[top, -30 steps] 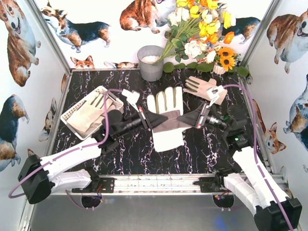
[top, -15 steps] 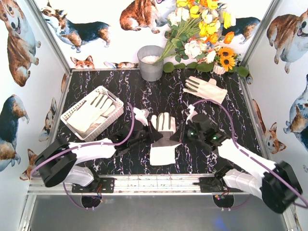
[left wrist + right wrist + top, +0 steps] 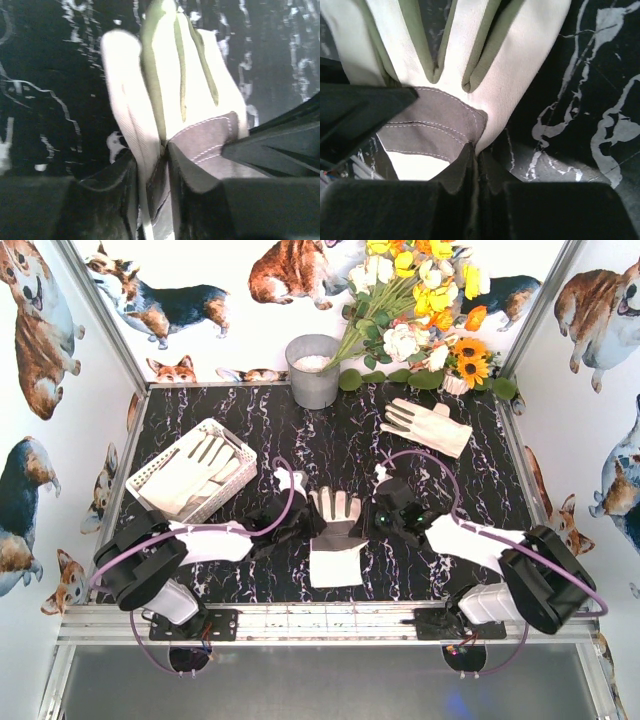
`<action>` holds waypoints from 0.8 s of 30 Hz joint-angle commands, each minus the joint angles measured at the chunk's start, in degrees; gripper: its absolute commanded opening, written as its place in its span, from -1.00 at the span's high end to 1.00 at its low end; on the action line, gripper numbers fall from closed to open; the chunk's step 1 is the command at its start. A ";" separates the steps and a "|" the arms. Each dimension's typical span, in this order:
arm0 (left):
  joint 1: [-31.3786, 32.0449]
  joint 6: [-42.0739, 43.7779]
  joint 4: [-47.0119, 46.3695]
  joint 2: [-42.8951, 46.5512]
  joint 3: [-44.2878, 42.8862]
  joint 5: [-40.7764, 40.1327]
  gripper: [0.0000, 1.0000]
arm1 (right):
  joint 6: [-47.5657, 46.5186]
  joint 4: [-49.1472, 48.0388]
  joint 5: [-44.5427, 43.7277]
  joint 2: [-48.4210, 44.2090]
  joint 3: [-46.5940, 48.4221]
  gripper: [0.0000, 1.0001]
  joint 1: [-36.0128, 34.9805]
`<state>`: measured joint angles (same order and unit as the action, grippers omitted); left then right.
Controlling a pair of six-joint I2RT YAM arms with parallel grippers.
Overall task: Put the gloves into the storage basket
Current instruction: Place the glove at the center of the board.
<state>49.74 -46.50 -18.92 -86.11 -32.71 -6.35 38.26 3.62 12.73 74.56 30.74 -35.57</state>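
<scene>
The middle glove (image 3: 335,538) now lies flat on the table (image 3: 300,430), cuff towards 6 o'clock and fingers towards 12. A second ago we were holding it stretched between both arms, higher up and further from the near edge; since then both arms have folded back and brought it down. That reads to us as a laying-out or regrip, not as a delivery: the storage basket (image 3: 231,438) stands well apart at 10 o'clock from this glove, with at least one glove (image 3: 195,472) already in it. A further glove (image 3: 425,425) lies at 1 o'clock, near the back right corner. So we judge the task partly done, with two gloves left outside.

The left gripper (image 3: 306,525) sits at the glove's 9 o'clock edge. In its wrist view the jaws stand only a little apart, and a fold of the glove (image 3: 185,95) fills the narrow gap of the left gripper (image 3: 152,162), touching both sides; we read it as gripped, though the hold may be easing. The right gripper (image 3: 372,523) is at the 3 o'clock edge. Its wrist view shows the right gripper (image 3: 474,150) with jaws pressed together, pinching the glove (image 3: 485,50) where the grey patch meets the edge.

A grey bucket (image 3: 313,370) stands at 12 o'clock, untouched.
</scene>
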 commanded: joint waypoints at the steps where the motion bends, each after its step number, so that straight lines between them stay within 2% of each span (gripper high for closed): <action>1: -2.21 2.91 2.74 -1.04 -2.00 -4.55 0.48 | 1.73 -2.57 -4.50 2.36 1.38 1.00 -0.36; 2: -2.33 2.91 2.87 -0.79 -1.86 -4.89 0.37 | 2.38 -2.75 -5.01 2.87 1.46 1.00 -0.37; 4: -2.51 2.54 2.98 -0.27 -1.38 -5.73 0.30 | 3.04 -3.06 -5.49 3.79 1.87 1.00 -0.53; 10: -3.09 1.76 0.90 -1.63 -0.07 -4.59 0.42 | 3.38 -4.08 -5.59 6.46 3.43 1.00 -0.90; 17: -6.59 1.84 -1.46 -3.04 0.84 -4.18 0.43 | 5.10 -6.70 -7.19 8.58 4.28 1.00 -1.06; 24: -11.00 3.24 -5.04 -4.75 0.54 0.10 0.42 | 5.38 -7.15 -6.55 13.42 8.26 1.00 -1.08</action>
<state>40.05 -44.77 -20.45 -89.93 -32.12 -8.84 43.59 -0.34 7.66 86.13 34.94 -36.38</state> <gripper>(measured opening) 0.286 0.046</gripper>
